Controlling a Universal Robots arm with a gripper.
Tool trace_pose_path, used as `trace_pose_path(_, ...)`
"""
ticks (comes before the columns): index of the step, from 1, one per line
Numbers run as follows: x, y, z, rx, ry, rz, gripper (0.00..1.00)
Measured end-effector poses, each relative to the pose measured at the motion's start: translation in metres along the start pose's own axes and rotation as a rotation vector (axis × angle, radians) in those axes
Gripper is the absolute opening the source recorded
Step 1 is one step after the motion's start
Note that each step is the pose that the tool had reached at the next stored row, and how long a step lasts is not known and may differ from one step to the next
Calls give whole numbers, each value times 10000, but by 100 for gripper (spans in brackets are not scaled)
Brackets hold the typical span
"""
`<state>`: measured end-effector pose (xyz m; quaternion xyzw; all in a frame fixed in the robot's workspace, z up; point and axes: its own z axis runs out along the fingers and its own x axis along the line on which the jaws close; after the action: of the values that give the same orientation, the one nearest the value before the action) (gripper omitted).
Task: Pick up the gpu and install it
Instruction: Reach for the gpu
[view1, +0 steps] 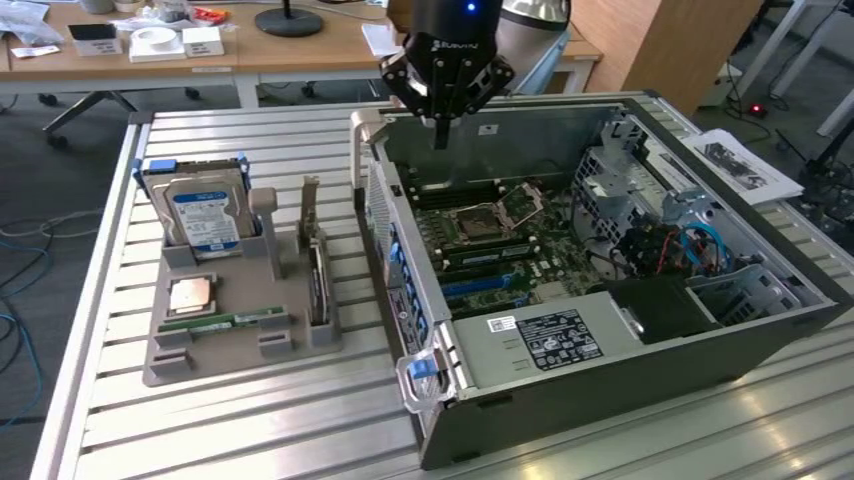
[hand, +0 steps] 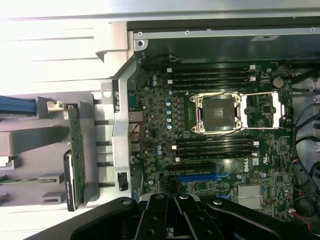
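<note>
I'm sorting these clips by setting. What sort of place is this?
Probably a robotics lab or workshop in an office-like room: an open computer tower lies on a slatted metal workbench, a grey fixture beside it holds loose parts, and wooden desks stand behind.

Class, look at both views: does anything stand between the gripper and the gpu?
The computer case's side wall rises between the gripper, hanging over the motherboard, and the gpu standing on edge in the grey holder beside it. Nothing else visibly intervenes.

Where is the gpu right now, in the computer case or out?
Out: the gpu stands on edge in the gray holder beside the open case.
</note>
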<state>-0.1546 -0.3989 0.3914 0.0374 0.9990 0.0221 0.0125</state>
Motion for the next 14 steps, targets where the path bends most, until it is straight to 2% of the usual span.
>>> trace_pose_path(14, 235, -18, 11, 0, 0, 2, 11)
